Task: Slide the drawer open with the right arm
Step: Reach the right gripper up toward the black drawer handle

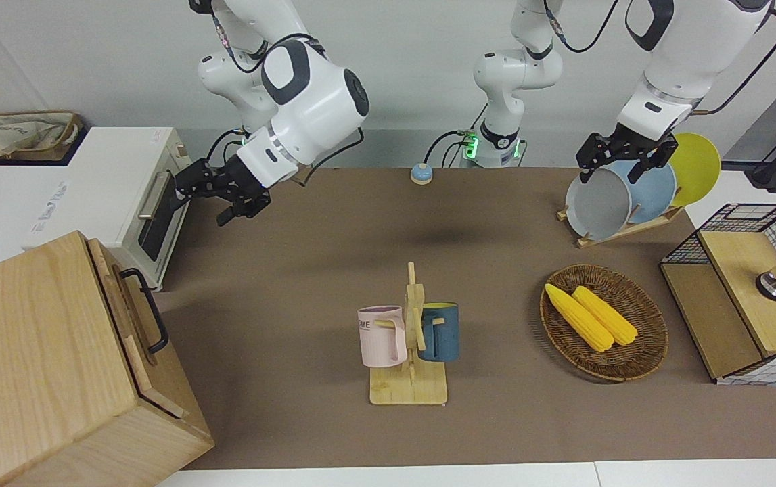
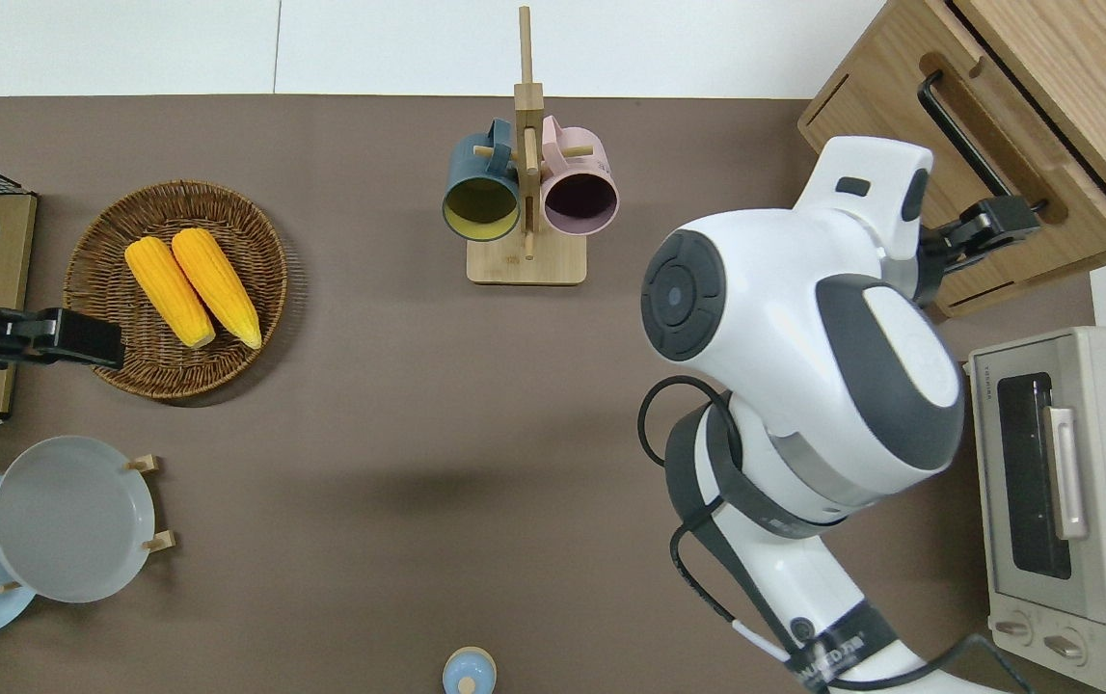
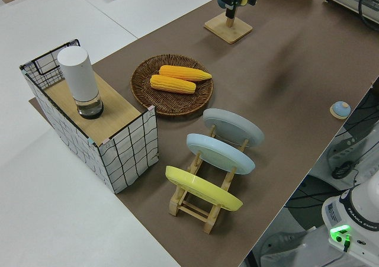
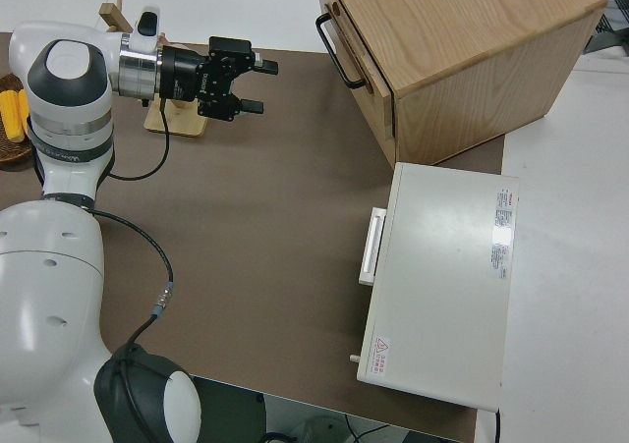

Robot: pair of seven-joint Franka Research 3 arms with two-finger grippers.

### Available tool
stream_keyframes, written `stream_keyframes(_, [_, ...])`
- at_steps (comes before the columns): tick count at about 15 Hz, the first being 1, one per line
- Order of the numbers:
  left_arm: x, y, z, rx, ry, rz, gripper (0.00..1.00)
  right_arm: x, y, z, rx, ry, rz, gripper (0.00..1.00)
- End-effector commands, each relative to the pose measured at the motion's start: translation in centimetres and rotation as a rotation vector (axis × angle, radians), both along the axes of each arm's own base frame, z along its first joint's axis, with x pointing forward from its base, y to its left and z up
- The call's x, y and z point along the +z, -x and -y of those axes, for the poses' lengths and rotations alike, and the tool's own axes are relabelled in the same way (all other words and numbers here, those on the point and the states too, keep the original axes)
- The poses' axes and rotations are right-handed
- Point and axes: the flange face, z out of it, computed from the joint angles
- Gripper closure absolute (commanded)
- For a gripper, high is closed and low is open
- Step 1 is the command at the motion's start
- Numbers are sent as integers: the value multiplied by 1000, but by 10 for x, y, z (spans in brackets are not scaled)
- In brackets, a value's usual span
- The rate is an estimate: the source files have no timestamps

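Observation:
The drawer's front panel with its black loop handle (image 1: 147,311) sits flush in the big pale-wood box (image 1: 29,358) at the right arm's end of the table. The handle also shows in the overhead view (image 2: 972,145) and the right side view (image 4: 339,50). My right gripper (image 1: 199,206) is up in the air, turned sideways with its fingers pointing at the box, open and empty. In the overhead view my right gripper (image 2: 1015,224) lines up with the handle's end nearer the robots. In the right side view my right gripper (image 4: 257,87) stands a clear gap short of the handle. My left arm is parked, its gripper (image 1: 621,162) open.
A white toaster oven (image 1: 110,196) stands next to the box, nearer the robots. A mug rack (image 1: 411,345) with two mugs is mid-table. A basket of corn (image 1: 604,323), a plate rack (image 1: 624,196) and a wire-mesh shelf (image 1: 746,291) are toward the left arm's end.

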Motion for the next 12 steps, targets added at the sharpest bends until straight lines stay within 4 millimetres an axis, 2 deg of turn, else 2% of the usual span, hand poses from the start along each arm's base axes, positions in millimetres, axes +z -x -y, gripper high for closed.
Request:
stream_keyframes(1, [4, -2, -1, -11, -16, -5, 7, -40, -8, -8, 30, 137, 79, 21])
stream_keyframes(4, [4, -2, -1, -11, -16, -5, 7, -62, -13, -9, 86, 187, 105, 21])
stream_keyframes(8, [4, -2, -1, -11, -16, -5, 7, -99, -29, 1, 99, 275, 177, 21])
stream_keyframes(12, [3, -2, -1, -11, -16, -6, 7, -112, -43, 11, 157, 336, 209, 21])
